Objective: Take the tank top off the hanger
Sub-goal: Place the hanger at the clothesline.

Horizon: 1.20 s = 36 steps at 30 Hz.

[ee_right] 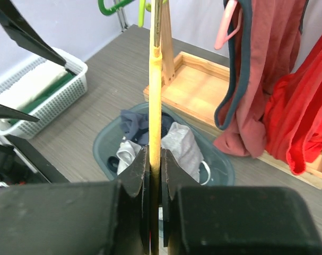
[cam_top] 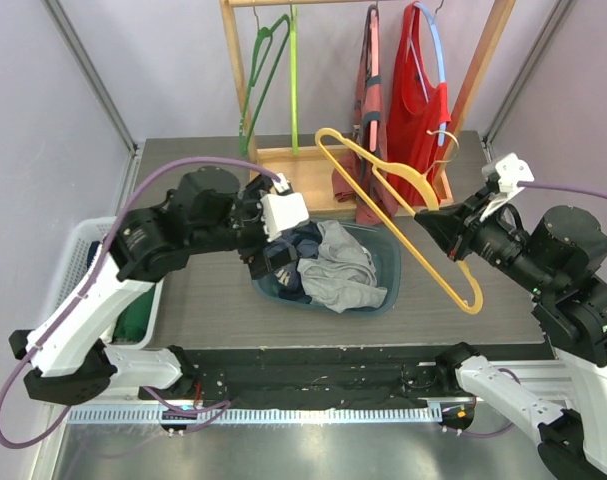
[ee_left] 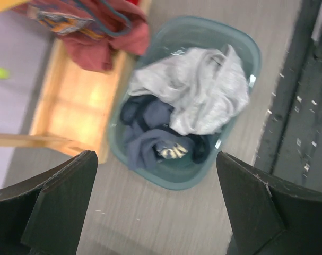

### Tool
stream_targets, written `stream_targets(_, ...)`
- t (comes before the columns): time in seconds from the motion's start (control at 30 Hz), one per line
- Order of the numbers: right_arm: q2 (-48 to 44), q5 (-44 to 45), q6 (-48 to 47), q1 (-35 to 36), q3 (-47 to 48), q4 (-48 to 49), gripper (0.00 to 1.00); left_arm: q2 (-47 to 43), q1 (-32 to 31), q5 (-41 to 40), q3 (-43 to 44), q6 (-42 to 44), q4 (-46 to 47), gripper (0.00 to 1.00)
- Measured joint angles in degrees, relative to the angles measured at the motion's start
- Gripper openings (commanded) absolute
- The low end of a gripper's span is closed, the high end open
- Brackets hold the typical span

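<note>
A grey tank top [cam_top: 341, 265] [ee_left: 203, 93] [ee_right: 179, 141] lies crumpled in a teal basket [cam_top: 388, 262] [ee_left: 171, 183] [ee_right: 105, 143], on top of dark blue clothes. A bare yellow hanger [cam_top: 413, 245] [ee_right: 155, 79] hangs in the air over the basket's right side. My right gripper [cam_top: 430, 220] [ee_right: 155, 159] is shut on one of its bars. My left gripper [cam_top: 273, 262] [ee_left: 158, 204] stands open above the basket's left edge, with nothing between its fingers.
Behind the basket is a wooden rack [cam_top: 283, 160] with a green hanger [cam_top: 266, 60], a rust-red garment [cam_top: 368, 110] and a red top [cam_top: 420, 100] on a blue hanger. A white basket [cam_top: 78, 250] sits at the table's left edge.
</note>
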Motion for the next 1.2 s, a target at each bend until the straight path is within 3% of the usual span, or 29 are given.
stream_targets(0.13,3.37,1.51,4.39,0.0,3.61,-0.09,0.01,-0.24,0.59,-5.92,3.8,-0.04,1.4,1.0)
stream_targets(0.37,19.63,9.44,8.79,0.42,18.34,0.28,0.01,3.69,1.86,-21.09,10.05,1.33,8.17,1.0)
stream_targets(0.5,31.01,13.31,8.98,3.23,28.85,-1.05,0.01,3.08,2.12,-23.67,11.8,1.42,8.74,1.0)
stream_targets(0.7,49.33,17.07,8.85,8.24,51.78,-5.7,0.01,0.52,2.27,-25.16,11.06,1.88,9.03,1.0)
stream_targets(0.8,54.9,20.48,8.41,8.52,57.2,-6.73,0.01,-0.24,2.49,-25.97,10.25,2.54,9.07,1.0)
stream_targets(0.97,57.55,24.65,7.13,8.61,57.46,-7.02,0.01,0.04,2.51,-27.71,9.84,3.43,8.83,1.0)
stream_targets(1.2,55.84,29.4,5.2,10.86,50.18,-5.49,0.01,-0.81,2.56,-29.2,5.33,4.33,8.92,1.0)
